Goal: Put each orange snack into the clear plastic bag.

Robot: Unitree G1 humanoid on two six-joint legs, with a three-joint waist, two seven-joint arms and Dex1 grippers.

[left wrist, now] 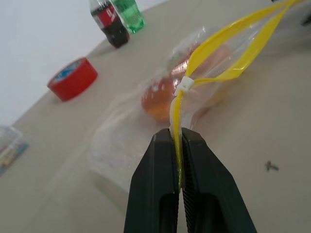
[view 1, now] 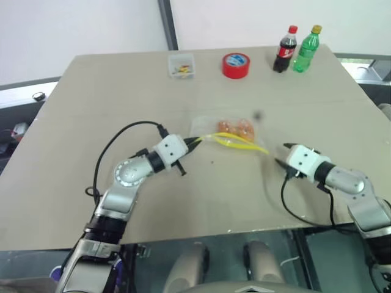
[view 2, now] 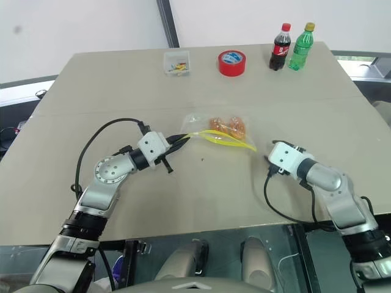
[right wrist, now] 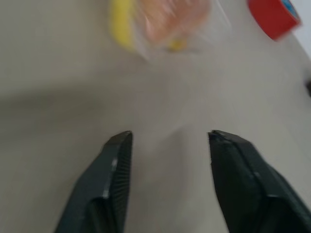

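Left end effector (left wrist: 181, 145) pinches clear plastic bag's (view 2: 201, 125) yellow seal; orange snacks (view 2: 227, 126) inside; right end effector (right wrist: 167, 141) released.

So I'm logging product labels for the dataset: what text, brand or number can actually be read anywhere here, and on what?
None can be read.
Cola bottle: red label with white marks, too small to read.
Green bottle: no legible label.
Red tape roll: blue-and-white printed core, too small to read.
Small clear box: coloured bits inside, no readable text.
Clear plastic bag: no print visible.
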